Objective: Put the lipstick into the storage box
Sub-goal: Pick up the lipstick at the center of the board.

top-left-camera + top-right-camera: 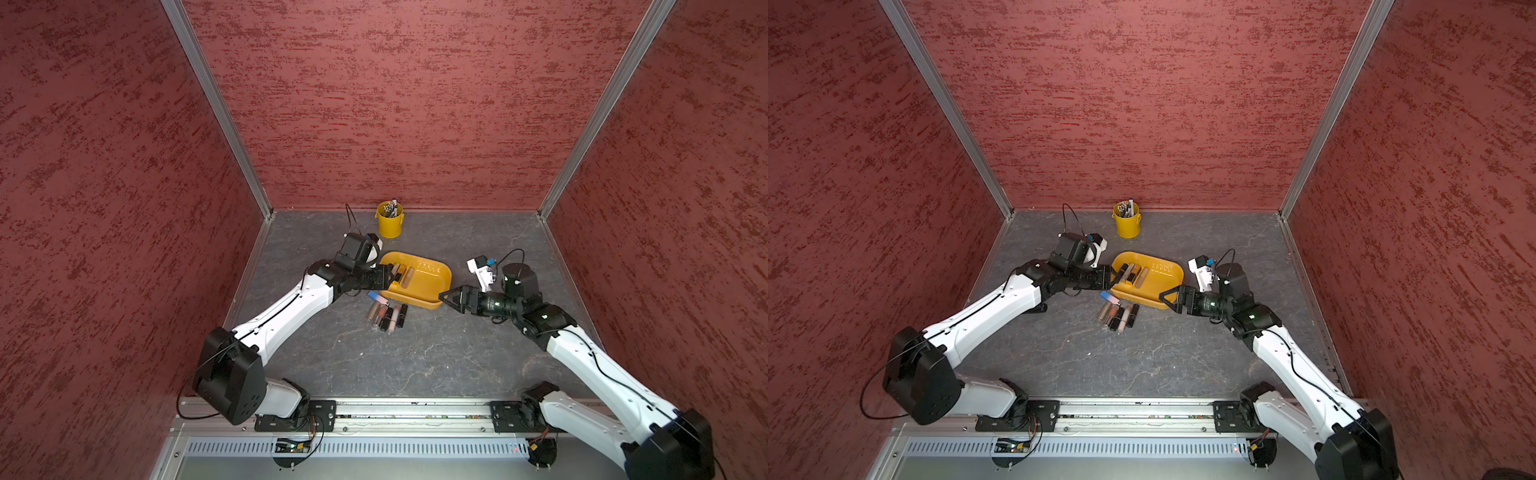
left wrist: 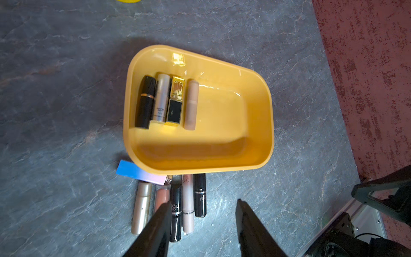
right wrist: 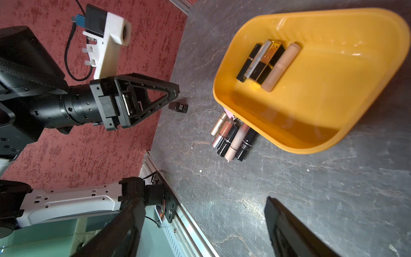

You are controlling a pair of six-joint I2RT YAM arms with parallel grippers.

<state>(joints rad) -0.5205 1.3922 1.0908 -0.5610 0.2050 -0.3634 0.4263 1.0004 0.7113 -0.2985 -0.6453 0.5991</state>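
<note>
The left gripper (image 2: 202, 202), jaws partly apart and empty, hangs over the left end of the storage box (image 1: 432, 286) in both top views. Four lipsticks (image 2: 166, 102) already lie inside. The loose lipsticks (image 1: 386, 316) sit straight below it in frame, side by side, long axes near vertical (probably the right arm's pick). The right gripper (image 1: 444, 296), jaws wide and empty, sits at the box's lower right corner. One black tube (image 2: 176, 209) reads roughly "UZIL".
</note>
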